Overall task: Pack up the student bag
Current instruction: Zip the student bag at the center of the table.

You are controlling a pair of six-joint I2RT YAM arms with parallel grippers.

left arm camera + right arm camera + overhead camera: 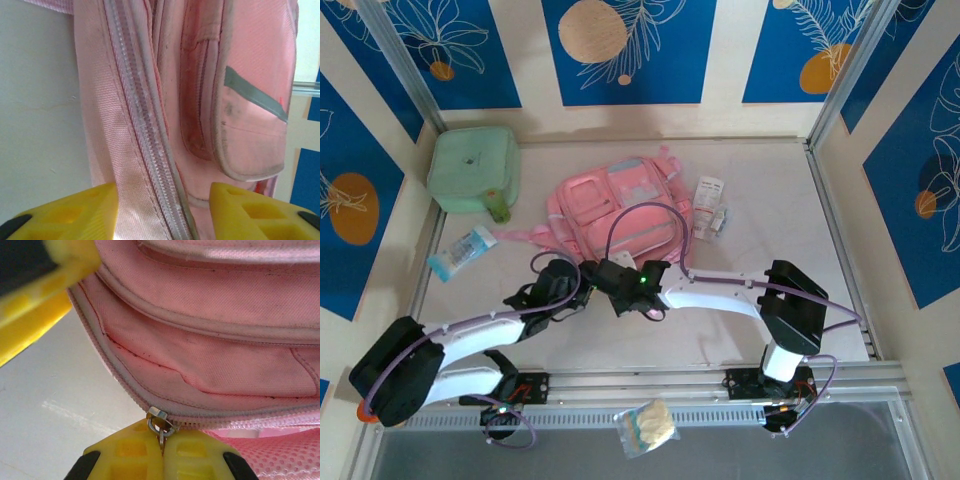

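Large soft pink fabric backpack mid-tabletop, just beyond both arms
Pinching its small metal zip pull with right fingers, zip line crossing sideways ahead; straddling the zip seam with left fingers spread
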